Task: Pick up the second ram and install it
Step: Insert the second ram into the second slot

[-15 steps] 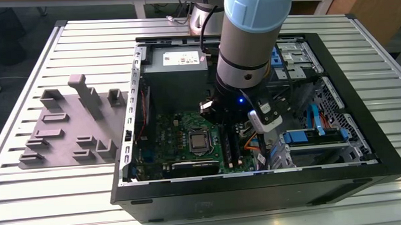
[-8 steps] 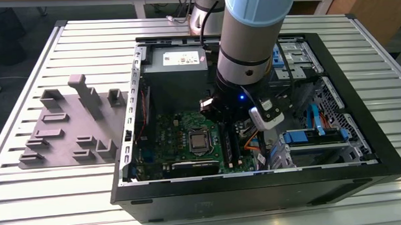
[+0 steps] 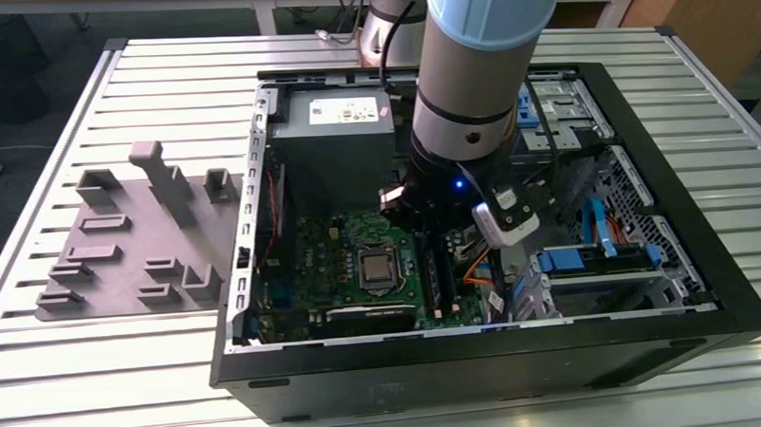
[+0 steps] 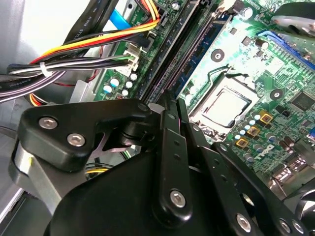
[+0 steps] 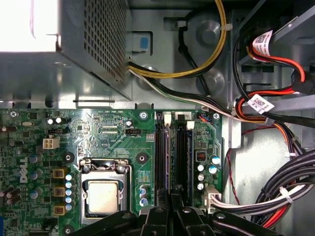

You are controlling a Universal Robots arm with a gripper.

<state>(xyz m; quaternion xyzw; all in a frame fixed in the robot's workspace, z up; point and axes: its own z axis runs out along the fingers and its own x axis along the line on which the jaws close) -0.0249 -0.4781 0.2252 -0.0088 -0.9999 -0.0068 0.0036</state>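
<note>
Black pincer (image 5: 170,204) hangs low over the motherboard (image 5: 113,142), fingers drawn nearly together, edge-on along the slots; the second ram (image 5: 181,155) appears seated there, whether gripped I cannot tell.

- The gripper (image 4: 170,105) hangs low over the green motherboard (image 4: 275,73), its black fingers (image 4: 167,147) drawn close together.
- Its tips meet the near end of the long black memory slots (image 4: 184,46).
- A silver processor (image 4: 224,105) sits just beside the slots.
- Bundled coloured cables (image 4: 88,46) run along the slots' other side.
</note>
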